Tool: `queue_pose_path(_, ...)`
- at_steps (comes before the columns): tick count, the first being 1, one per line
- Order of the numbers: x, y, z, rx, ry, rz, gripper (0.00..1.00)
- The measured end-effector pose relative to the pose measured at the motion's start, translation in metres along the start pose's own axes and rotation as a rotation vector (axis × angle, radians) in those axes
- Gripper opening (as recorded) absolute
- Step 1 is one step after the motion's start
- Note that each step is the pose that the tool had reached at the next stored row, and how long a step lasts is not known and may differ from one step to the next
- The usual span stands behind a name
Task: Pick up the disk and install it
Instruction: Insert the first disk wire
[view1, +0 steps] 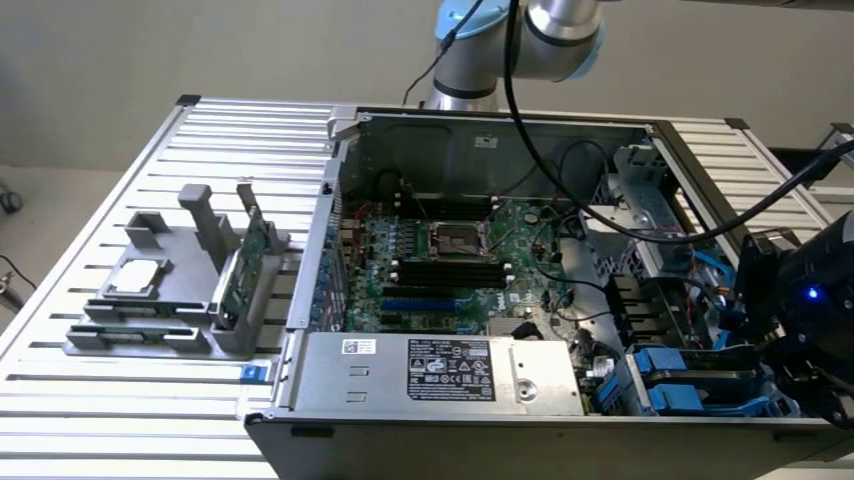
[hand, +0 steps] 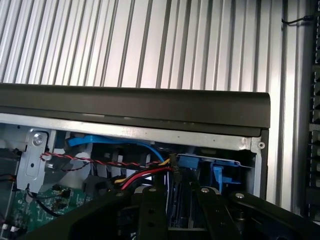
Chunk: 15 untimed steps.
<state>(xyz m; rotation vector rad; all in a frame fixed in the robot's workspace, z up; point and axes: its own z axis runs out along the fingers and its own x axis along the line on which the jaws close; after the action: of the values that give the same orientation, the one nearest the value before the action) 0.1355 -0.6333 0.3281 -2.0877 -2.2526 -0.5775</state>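
Gripper (hand: 179, 202), grip state indiscernible, hangs over the computer case's (view1: 534, 442) drive-bay corner, where the blue-railed disk (view1: 683, 374) apparently sits. Risk: red-black wires (hand: 100, 161) crossing that corner may snag; tilted rails may jam.

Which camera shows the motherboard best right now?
The exterior view: most of the motherboard lies open inside the case, with its socket and slots visible. The wrist view catches just a green corner of it.

Your computer case (view1: 481, 140) sits on the slatted table (view1: 107, 420); the parts rack (view1: 198, 210) stands beside it on the exterior view's left.
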Motion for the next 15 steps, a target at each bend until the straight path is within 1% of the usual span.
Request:
queue_pose_path(1,0.0000,0.0000,0.0001,0.0000,0.0003,0.000,0.21)
queue_pose_path(2,-0.0001,0.0000,0.0001,0.0000,0.0002,0.000,0.21)
queue_pose_path(3,-0.0001,0.0000,0.0000,0.0000,0.0002,0.000,0.17)
queue_pose_path(7,-0.0001,0.0000,0.0000,0.0000,0.0001,0.000,0.17)
queue_pose_path(9,-0.0001,0.0000,0.0000,0.0011,0.0005,0.001,0.17)
queue_pose_path(10,-0.0001,0.0001,-0.0004,0.0029,0.0008,0.001,0.17)
queue_pose_path(11,0.0001,0.0003,-0.0008,0.0063,0.0013,0.002,0.17)
queue_pose_path(13,0.0006,0.0007,-0.0025,0.0150,0.0019,0.005,0.17)
queue_pose_path(15,0.0012,0.0010,-0.0040,0.0261,0.0024,0.008,0.17)
